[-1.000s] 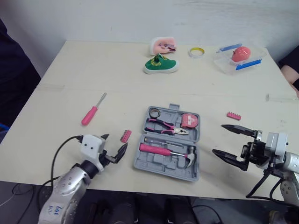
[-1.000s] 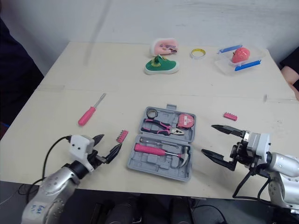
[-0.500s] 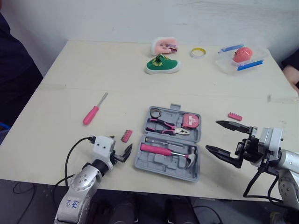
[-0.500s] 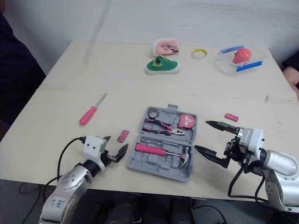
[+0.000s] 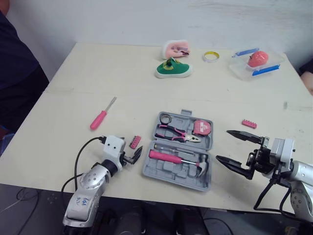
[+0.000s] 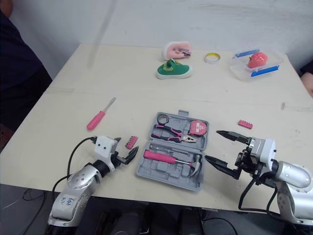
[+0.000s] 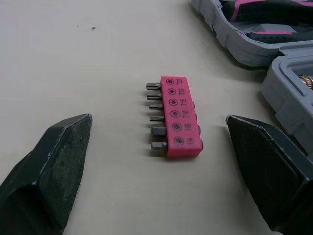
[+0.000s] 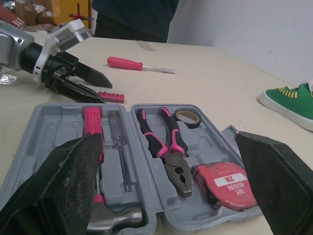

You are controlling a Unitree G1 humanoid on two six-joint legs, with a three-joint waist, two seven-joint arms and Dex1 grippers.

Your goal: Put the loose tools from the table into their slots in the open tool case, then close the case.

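The grey tool case (image 5: 172,173) lies open mid-table, holding pink pliers (image 5: 177,135), a pink hammer (image 5: 176,159), a pink tape measure (image 5: 201,128) and a black tape roll (image 5: 164,118). A pink bit holder (image 7: 180,116) lies just left of the case, and my left gripper (image 5: 134,155) stands open right in front of it, its fingers (image 7: 58,156) on either side. A pink screwdriver (image 5: 102,114) rests further left and back. A second pink bit holder (image 5: 248,124) lies right of the case. My right gripper (image 5: 236,149) hangs open beside the case's right edge.
At the table's back stand a green shoe (image 5: 173,68), a pink toy (image 5: 177,49), a yellow tape ring (image 5: 211,56) and a clear box with a red thing (image 5: 257,61). A person's dark clothing (image 5: 19,68) shows at the far left.
My left gripper has slid forward and right, closing in on the left bit holder. The right gripper moved a little to the left. The head camera shifted slightly.
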